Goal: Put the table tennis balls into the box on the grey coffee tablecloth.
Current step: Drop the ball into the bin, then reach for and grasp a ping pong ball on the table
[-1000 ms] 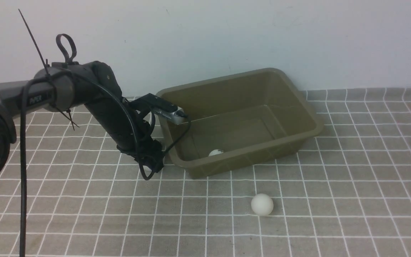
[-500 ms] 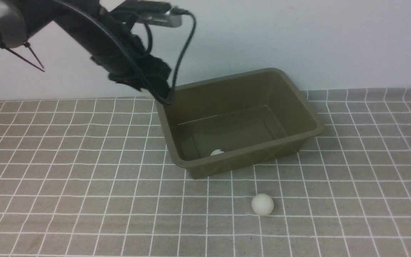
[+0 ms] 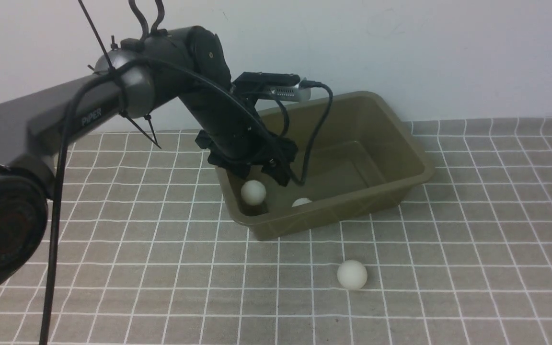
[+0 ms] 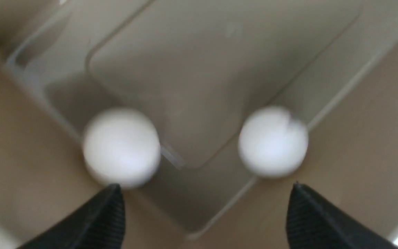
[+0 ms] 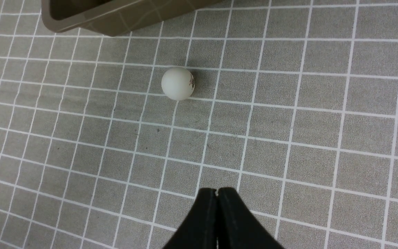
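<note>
olive box (image 3: 333,122): one ball (image 3: 253,192) inside, another ball (image 3: 302,202) half hidden by its near wall. my left tool (image 4: 206,186) hangs released above them. third ball (image 3: 352,274) on the checked cloth (image 3: 448,239); right tool (image 5: 217,191) clenched, empty.

left ball (image 3: 253,192) and second ball (image 3: 302,202) in box (image 3: 376,120), third ball (image 3: 352,274) on tablecloth (image 3: 448,239) before it

Bare tablecloth (image 3: 472,230) rings the loose ball (image 3: 352,274); the left arm (image 3: 161,91) overhangs the box (image 3: 348,120).

Front faces forward; wrists look down; box (image 3: 393,132) shared.
</note>
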Available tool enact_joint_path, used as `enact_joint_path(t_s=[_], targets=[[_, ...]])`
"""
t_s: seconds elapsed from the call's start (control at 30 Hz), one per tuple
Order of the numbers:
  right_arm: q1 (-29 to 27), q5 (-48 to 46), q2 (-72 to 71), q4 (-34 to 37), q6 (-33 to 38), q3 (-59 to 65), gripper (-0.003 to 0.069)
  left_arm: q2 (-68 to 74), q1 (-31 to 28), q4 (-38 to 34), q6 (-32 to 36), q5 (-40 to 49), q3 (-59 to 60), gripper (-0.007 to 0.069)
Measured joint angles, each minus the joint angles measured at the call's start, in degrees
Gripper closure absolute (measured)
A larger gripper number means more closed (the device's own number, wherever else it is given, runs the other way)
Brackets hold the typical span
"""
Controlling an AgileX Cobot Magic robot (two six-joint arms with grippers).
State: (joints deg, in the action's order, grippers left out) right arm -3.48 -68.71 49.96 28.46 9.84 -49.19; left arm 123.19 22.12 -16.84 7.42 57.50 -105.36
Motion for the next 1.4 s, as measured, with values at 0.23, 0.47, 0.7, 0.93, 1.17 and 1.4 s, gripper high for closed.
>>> enact_joint_path(t_s=[0.23, 0.47, 0.7, 0.93, 1.17, 1.4], targets=[[0.0, 0.0, 0.0, 0.0, 0.0, 0.0, 0.0668, 0.2, -0.1, 8.2, -1.2, 3.6, 0.0, 0.0354], [0.0, 0.0, 0.0, 1.5, -0.1, 0.0, 0.0668, 0.4, -3.1, 13.8, -1.3, 5.1, -2.4, 0.0624], [0.0, 0.0, 0.0, 2.0, 0.0, 0.0, 0.0668, 0.4, -6.3, 14.8, -0.7, 7.8, -7.1, 0.0629], [0.0, 0.4, 0.0, 2.8, 0.0, 0.0, 0.0668, 0.2, -3.1, 2.0, 2.3, 12.7, -8.5, 0.0629], [0.0, -0.9, 0.0, 2.8, 0.0, 0.0, 0.0668, 6.1, -1.5, 7.9, -1.4, 12.7, -7.8, 0.0629], [0.0, -2.7, 0.0, 2.8, 0.0, 0.0, 0.0668, 7.2, -1.8, 19.2, -2.6, 12.6, -7.9, 0.0629]])
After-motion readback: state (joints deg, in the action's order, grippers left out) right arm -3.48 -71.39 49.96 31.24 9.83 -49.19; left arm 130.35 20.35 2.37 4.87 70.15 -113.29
